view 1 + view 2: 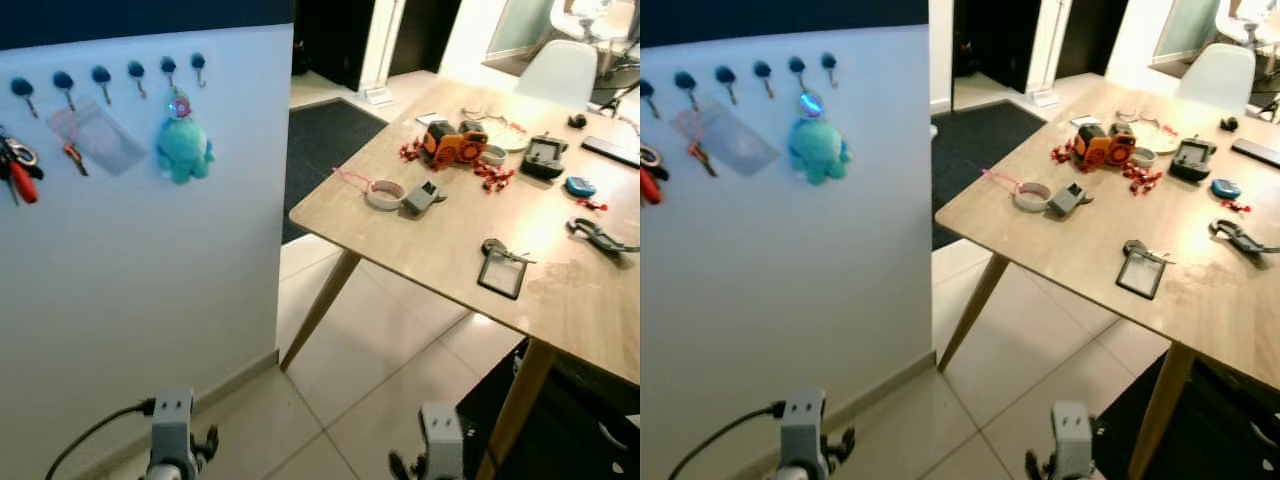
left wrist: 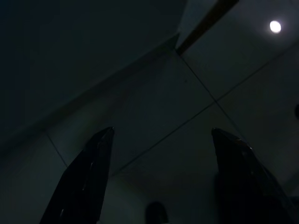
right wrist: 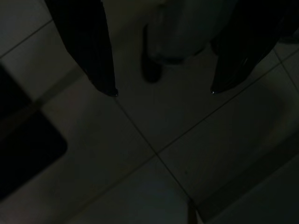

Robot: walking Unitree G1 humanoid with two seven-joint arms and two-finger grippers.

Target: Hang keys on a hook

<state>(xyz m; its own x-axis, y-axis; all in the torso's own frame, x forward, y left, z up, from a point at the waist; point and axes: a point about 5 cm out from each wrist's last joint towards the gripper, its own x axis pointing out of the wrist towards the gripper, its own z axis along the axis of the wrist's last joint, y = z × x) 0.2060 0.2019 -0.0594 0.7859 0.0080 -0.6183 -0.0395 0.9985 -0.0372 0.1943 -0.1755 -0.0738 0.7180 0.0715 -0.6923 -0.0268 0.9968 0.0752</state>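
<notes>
Below, both end effectors, left and right, hang open, empty.

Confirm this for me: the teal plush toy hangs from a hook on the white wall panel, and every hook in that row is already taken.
Not quite. The teal plush toy does hang from a hook on the white wall panel, but some hooks are free: the left eye view shows the rightmost blue-knobbed hook bare, and the one just left of the toy's looks empty too.

Red-tagged keys cut by frame edge; table far end cropped
</notes>
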